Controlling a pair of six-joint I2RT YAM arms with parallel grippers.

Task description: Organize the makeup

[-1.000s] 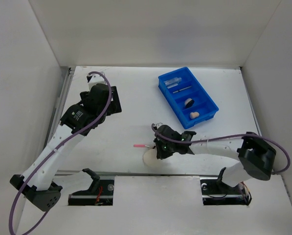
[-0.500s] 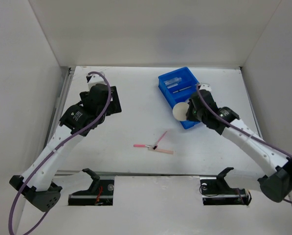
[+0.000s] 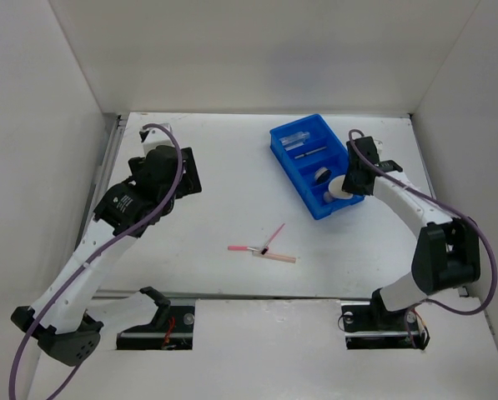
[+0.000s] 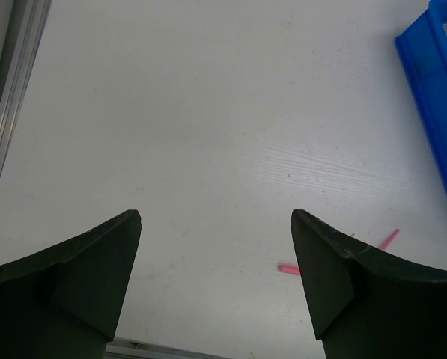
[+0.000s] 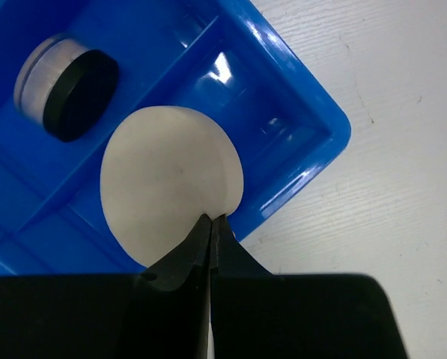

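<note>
puff [image 5: 171, 187] above tray [image 5: 283, 127], compact [image 5: 81, 93] beside (black)

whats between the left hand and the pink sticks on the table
Only bare white table lies between the left hand and the pink sticks; the top view shows it, and the left wrist view agrees.

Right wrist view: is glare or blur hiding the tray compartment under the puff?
Right wrist view: sharp focus; small white glints on glossy walls of the blue tray; the beige round puff, not glare, hides part of the compartment; the right gripper pinching its edge is a featureless black silhouette. Top external view: even light, soft shadows.
</note>
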